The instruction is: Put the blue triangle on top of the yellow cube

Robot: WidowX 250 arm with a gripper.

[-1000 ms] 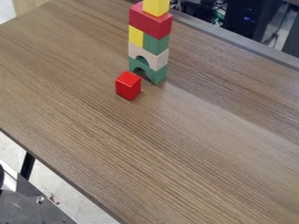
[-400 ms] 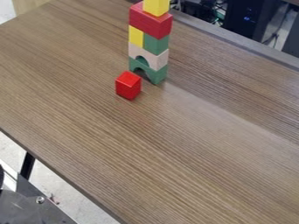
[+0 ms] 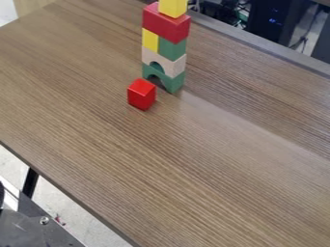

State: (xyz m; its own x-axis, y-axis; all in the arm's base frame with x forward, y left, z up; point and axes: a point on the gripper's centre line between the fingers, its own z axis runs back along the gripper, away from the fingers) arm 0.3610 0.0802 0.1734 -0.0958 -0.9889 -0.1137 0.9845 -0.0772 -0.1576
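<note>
In the camera view, the yellow cube [image 3: 172,8] sits atop a block tower, on a long red block [image 3: 165,23]. Beneath are yellow [image 3: 150,41] and green [image 3: 171,48] blocks side by side, then a pale arch [image 3: 174,66] over a green arch [image 3: 174,83], standing toward the surface's [image 3: 213,159] far edge. A small red block [image 3: 141,95] stands just before the tower. Whether the claw is clenched or released, I cannot tell.

A wood-grain counter [image 3: 219,159] with a dark edge runs diagonally, a black leg [image 3: 30,182] under its near side above pale grey floor [image 3: 71,207]. Beyond the far edge stands black equipment [image 3: 268,21] with small blue lights, near tangled cables [image 3: 242,18].
</note>
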